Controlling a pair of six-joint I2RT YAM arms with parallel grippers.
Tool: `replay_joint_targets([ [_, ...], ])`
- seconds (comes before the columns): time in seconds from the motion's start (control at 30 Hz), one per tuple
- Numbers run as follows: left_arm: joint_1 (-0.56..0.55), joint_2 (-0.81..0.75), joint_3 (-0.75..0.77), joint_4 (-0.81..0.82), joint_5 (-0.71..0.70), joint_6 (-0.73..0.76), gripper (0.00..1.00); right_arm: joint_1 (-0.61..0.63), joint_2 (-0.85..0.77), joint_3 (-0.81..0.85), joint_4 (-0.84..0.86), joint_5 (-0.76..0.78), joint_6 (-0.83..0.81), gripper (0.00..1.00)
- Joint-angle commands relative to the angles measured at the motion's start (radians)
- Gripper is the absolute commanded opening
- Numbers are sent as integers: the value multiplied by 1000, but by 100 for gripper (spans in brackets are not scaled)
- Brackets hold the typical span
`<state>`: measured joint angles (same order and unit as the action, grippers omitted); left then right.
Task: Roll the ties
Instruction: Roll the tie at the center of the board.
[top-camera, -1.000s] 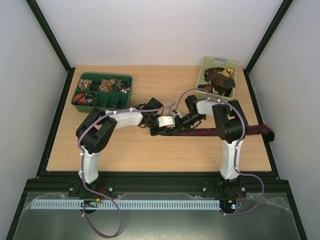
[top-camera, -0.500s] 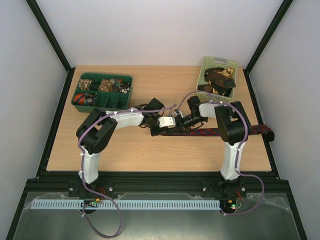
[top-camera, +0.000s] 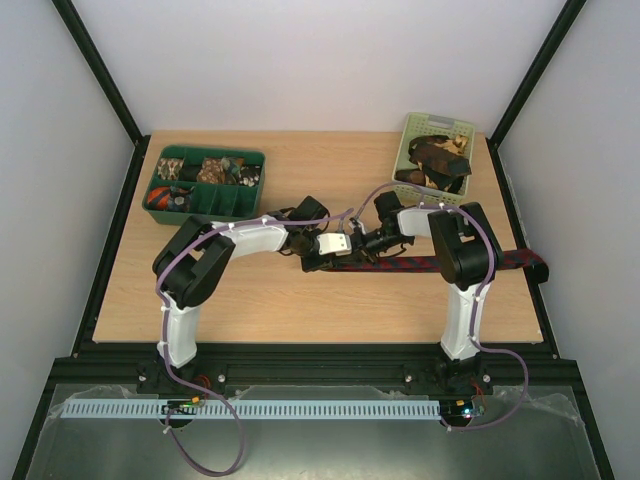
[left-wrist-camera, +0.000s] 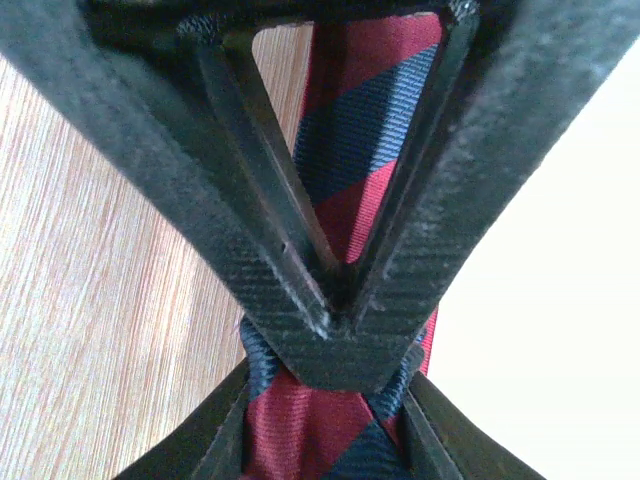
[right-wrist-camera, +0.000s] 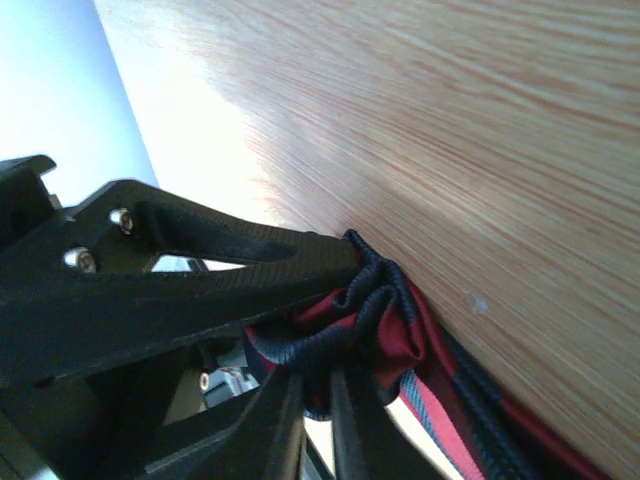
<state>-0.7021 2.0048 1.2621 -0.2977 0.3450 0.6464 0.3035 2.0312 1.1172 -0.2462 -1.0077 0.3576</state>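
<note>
A dark red tie with navy diagonal stripes (top-camera: 440, 264) lies stretched across the table's right half, and its wide end hangs over the right edge. Both grippers meet at its narrow left end. In the left wrist view the tie (left-wrist-camera: 345, 150) runs up the middle and my left gripper (left-wrist-camera: 325, 440) is shut on its bunched fabric. My left gripper (top-camera: 338, 252) and right gripper (top-camera: 362, 247) sit close together. In the right wrist view the tie's end (right-wrist-camera: 385, 320) is curled into folds, and my right gripper (right-wrist-camera: 318, 425) pinches fabric between its near-closed fingers.
A pale green basket (top-camera: 412, 128) at the back right holds more ties (top-camera: 435, 160). A dark green divided tray (top-camera: 165, 155) at the back left holds rolled ties (top-camera: 210, 172). Black frame posts border the table on both sides.
My right gripper has hardly moved and its jaws opened, then closed down on the tie's end. The left gripper and the tie have stayed put.
</note>
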Motion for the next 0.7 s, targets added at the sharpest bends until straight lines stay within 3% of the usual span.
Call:
replay_joint_targets([
  [0.0,-2,48,-8,-62,-57,6,33,2,23,0,-38,35,-38,3],
  [0.13,24,38,-5,-38,-27,-31,41,-3,22,-13,-82,64,-84,1],
  [0.3,78,-20,-35,55,88,-97,64,-6,29,-25,-106,84,-114,1],
  [0.67,84,-65,-212,323,191,-66,82,-17,39,-14,-128,103,-130,1],
])
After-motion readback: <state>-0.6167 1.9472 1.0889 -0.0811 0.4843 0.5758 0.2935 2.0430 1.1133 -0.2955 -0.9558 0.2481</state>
